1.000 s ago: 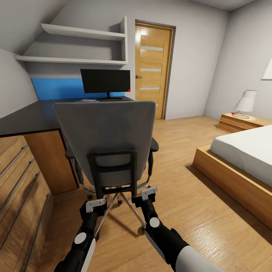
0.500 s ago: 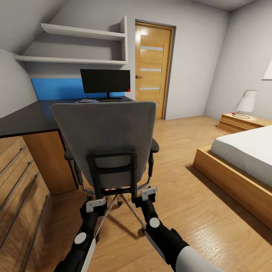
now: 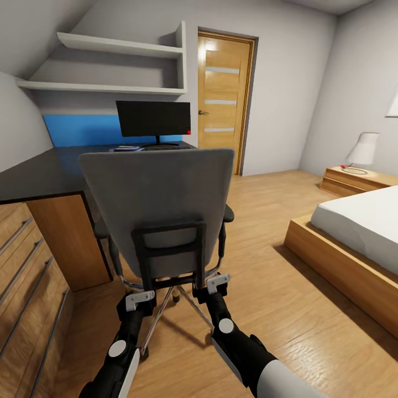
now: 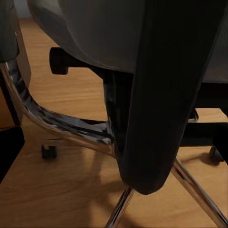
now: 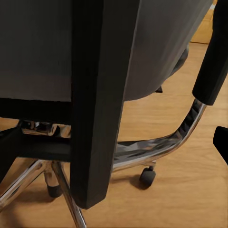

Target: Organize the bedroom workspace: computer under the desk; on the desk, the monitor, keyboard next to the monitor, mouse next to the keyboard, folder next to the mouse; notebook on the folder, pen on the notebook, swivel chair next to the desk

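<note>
So you're parked right behind the swivel chair (image 3: pixel 160 210), its grey backrest square to you and the black back frame (image 3: pixel 168 251) running down the middle, with the desk (image 3: pixel 38 174) just beyond it on your left side and the monitor (image 3: pixel 153 118) already standing on top by the blue back panel (image 3: pixel 77 130). The left gripper (image 3: pixel 139 300) and the right gripper (image 3: pixel 216 283) sit low, one either side of that frame's bottom, close to the chrome base (image 3: pixel 179 296). Honestly both sets of fingers are spread wide: from the head you only get the back of each wrist, but the wrist cams look at the black upright (image 4: pixel 161 95) and the casters (image 5: pixel 147 176) with the black fingertips in frame at both side edges. On handling: my guess is the chair is bulky but rolls easily on the wood floor (image 3: pixel 287 287), and it'll want to spin on its post if you push off-centre. The padded back will give, so I'd go for the stiff black frame, both sides evenly, and shove low and slow. There's something small and flat on the desk in front of the monitor, too tiny to call.
</note>
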{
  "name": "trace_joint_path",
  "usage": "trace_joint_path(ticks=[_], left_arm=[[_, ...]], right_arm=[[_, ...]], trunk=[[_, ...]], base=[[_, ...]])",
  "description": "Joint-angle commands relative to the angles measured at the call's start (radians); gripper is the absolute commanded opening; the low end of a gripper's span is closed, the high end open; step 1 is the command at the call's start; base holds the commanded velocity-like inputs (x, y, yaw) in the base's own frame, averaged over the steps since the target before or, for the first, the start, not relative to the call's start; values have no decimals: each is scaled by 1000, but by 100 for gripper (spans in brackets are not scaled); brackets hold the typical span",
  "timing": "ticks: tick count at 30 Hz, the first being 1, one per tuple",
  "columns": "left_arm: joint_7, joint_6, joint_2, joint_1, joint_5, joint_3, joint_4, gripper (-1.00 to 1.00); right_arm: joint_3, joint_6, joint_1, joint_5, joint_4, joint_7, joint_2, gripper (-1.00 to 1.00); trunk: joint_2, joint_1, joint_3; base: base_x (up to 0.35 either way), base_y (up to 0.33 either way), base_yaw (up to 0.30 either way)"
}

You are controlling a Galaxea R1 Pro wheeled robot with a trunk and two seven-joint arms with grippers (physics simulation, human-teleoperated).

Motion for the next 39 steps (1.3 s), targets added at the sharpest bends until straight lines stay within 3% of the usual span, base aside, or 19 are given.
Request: trace_joint_path(ticks=[1, 39], left_arm=[[2, -2, -1, 0, -9, 2, 0, 100], [2, -3, -1, 0, -9, 2, 0, 100]], right_arm=[[6, -7, -1, -11, 2, -5, 0, 100], [6, -7, -2, -11, 2, -5, 0, 100]], trunk=[[0, 0, -1], [0, 0, -1]], base=[[5, 0, 0], [124, 0, 0]])
